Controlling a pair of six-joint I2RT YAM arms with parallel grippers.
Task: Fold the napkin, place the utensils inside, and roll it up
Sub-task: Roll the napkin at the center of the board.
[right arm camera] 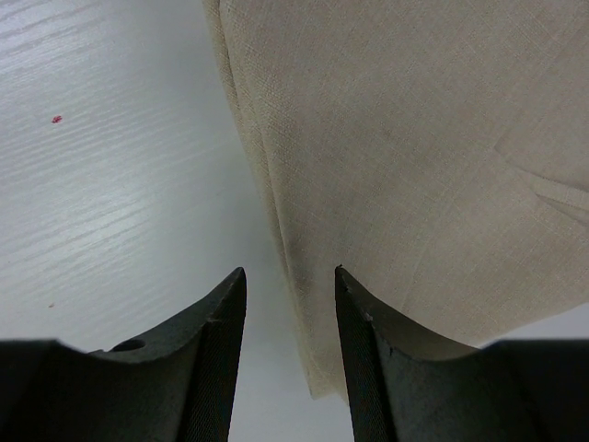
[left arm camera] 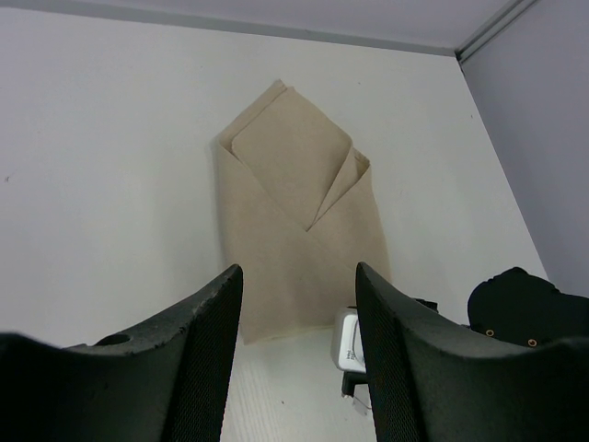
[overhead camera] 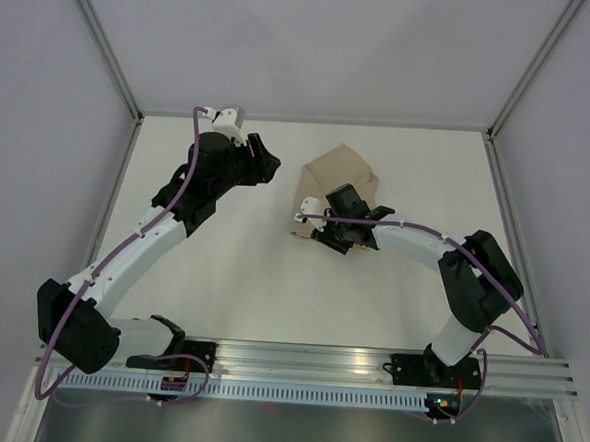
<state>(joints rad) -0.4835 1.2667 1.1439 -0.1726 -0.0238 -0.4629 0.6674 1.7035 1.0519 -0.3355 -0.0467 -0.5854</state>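
We enter this as a robotics lab test cell: a bare white tabletop point(overhead camera: 271, 290) closed in by plain grey panels point(overhead camera: 41, 115) on slim metal posts point(overhead camera: 101, 39). We list an aluminium rail point(overhead camera: 307, 357) along the near edge. It carries a left arm point(overhead camera: 138, 247) and a right arm point(overhead camera: 424, 244), with purple cabling point(overhead camera: 188, 164) and a slotted cable duct point(overhead camera: 305, 392) in front.

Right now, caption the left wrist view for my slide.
Open left end effector faces a folded beige napkin on the white table.
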